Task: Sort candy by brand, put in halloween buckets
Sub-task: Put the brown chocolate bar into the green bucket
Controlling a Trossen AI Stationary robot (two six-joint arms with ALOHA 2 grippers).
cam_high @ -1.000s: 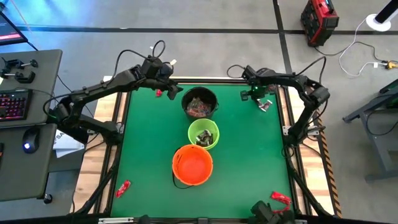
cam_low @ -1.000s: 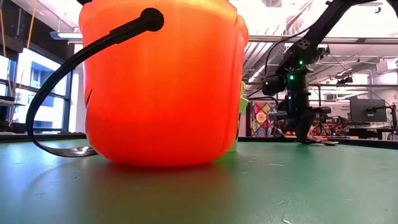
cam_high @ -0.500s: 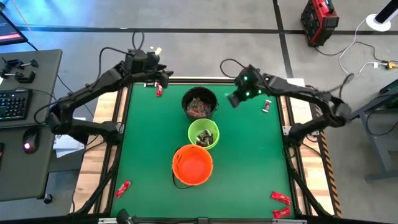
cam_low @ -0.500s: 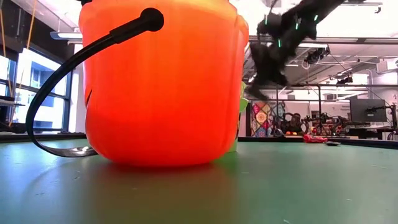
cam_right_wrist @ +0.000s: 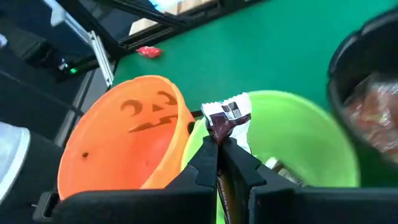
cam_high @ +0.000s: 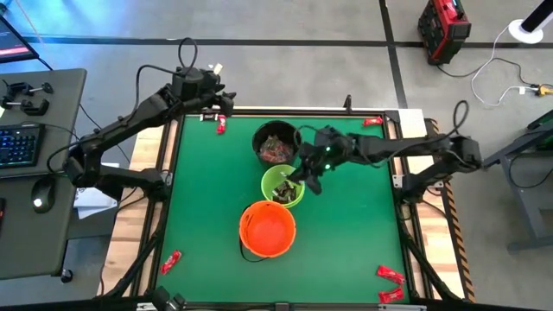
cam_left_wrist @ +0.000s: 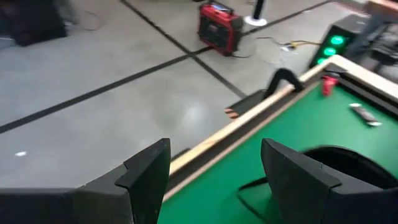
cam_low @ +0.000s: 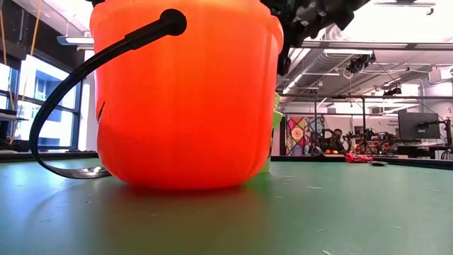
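Observation:
Three buckets stand in a row mid-table: black (cam_high: 278, 142) holding wrapped candy, lime green (cam_high: 282, 187) with a few pieces, orange (cam_high: 268, 230). My right gripper (cam_high: 308, 174) hovers over the green bucket's (cam_right_wrist: 292, 124) right rim, shut on a silvery and dark brown candy (cam_right_wrist: 225, 117); the orange bucket (cam_right_wrist: 130, 143) is beside it. My left gripper (cam_left_wrist: 217, 177) is open in the air at the table's far left corner (cam_high: 212, 97), touching nothing. A red candy (cam_high: 220, 126) lies on the mat just near of it. My right gripper pinches the candy by one end of its wrapper (cam_right_wrist: 217, 134) between the two fingertips (cam_right_wrist: 208, 155). The candy is lifted clear and sticks out past the fingertips, over the green bucket's rim. The fingers slant down from the table's right side.
Loose red candies lie at the far right edge (cam_high: 373, 122), the near left (cam_high: 171, 259) and the near right corner (cam_high: 389, 275). A silvery piece (cam_left_wrist: 364, 114) lies on the mat to the right of the black bucket. The orange bucket (cam_low: 184, 92) fills the low view.
My right gripper has risen from the mat near the table's far right corner and swung left and nearer, carrying the candy to above the green bucket. My left gripper has drawn back from beside the black bucket to the far left corner.

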